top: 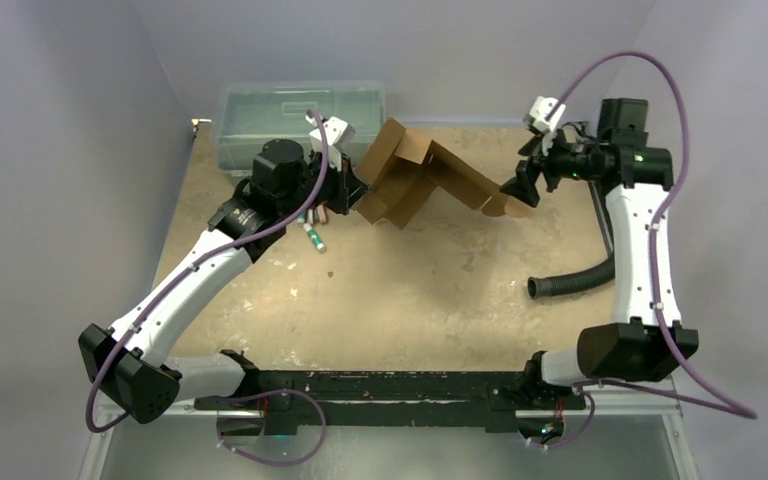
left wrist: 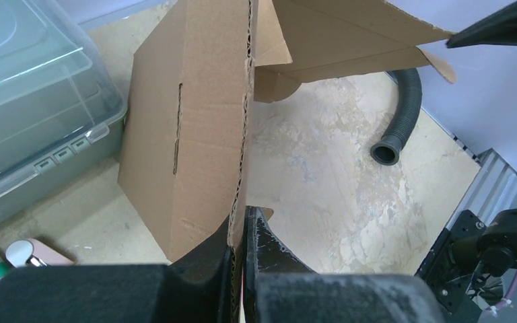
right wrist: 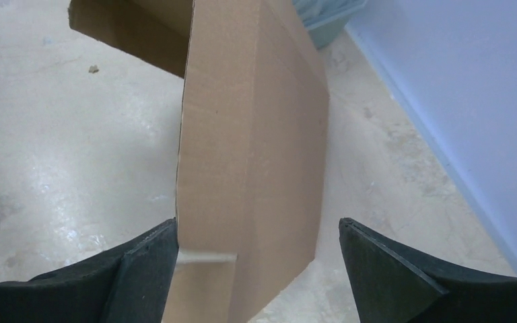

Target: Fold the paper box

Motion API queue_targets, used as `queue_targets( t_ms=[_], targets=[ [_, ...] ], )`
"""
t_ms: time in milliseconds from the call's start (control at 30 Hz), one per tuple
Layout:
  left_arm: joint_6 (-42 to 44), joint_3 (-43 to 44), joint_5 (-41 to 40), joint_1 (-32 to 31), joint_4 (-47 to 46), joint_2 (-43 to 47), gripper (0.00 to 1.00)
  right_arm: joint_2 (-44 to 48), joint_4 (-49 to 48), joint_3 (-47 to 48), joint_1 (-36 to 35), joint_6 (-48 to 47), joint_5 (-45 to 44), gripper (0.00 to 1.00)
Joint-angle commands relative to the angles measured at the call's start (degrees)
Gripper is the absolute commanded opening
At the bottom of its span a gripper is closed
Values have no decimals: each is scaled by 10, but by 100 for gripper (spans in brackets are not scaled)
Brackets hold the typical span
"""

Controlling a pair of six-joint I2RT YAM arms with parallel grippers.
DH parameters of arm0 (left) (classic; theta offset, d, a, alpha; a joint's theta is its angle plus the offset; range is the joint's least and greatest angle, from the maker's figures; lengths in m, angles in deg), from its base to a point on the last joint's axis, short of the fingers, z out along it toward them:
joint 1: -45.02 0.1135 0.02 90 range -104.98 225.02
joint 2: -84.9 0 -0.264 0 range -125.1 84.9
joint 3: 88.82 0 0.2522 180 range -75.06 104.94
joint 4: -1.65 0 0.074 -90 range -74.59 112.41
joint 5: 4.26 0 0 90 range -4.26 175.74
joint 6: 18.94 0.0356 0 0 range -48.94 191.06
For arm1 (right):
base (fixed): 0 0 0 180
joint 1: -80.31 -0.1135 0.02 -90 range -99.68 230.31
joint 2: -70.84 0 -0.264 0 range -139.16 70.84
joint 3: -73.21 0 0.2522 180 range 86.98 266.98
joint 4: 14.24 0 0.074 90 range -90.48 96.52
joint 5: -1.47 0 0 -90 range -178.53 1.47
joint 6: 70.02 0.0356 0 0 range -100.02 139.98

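Left of the left pincer (top: pixel 353 188): clear greenish rectangular plastic bin with lid (top: pixel 300 122), just beside it on the mottled beige table (top: pixel 410 300). On the near side of this pincer, by its wrist: a few coloured marker pens (top: pixel 313 233) lying flat.

Left pincer (left wrist: pixel 244 229): fingers together, clamped on a corrugated edge of the paper box (top: pixel 415 175), a plain brown die-cut cardboard sheet with flaps, partly folded. A slotted panel rises upright from the grip.

The paper box spans from the left pincer across to the right pincer (top: pixel 516 190), over the far middle of the table. Cannot tell whether its lowest corner touches the table.

Right pincer (right wrist: pixel 259 269): fingers apart, not clamped. A flat panel stands between them, its edge right at one finger (right wrist: pixel 149 266), a clear gap to the other finger (right wrist: pixel 384 272).

Nearer than the right pincer, well apart: black ribbed flexible hose (top: pixel 572 281) on the table.
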Motion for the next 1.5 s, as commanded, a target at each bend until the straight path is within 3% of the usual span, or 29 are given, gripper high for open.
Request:
queue_targets(
  t_ms=[0,300,467,700,867,967,1100,1133,1233,1467],
  targets=[
    [-36,-15,30,27,10,-3,0,51,14,-35,41,-67,119,92],
    [-52,-20,67,58,-2,-7,0,160,-59,-177,85,-118,120,99],
    [-59,-27,78,70,-8,-2,0,164,-66,-227,134,-175,175,99],
    [-69,-28,95,77,-18,-3,0,176,-114,-378,136,-313,240,99],
    [-76,-29,105,79,-24,-5,0,183,-214,-488,135,-327,279,99],
    [-81,-30,110,80,-30,-8,0,200,-413,-547,130,-193,267,99],
    [-85,-32,114,80,-36,-10,0,236,-864,-675,101,154,167,99],
    [-86,-33,114,80,-37,-10,0,229,-933,-690,97,207,167,99],
    [-88,-35,118,81,-40,-10,0,200,-1075,-715,75,304,147,98],
    [-92,-42,125,82,-44,-8,0,134,-1285,-736,59,392,115,92]
  ],
)
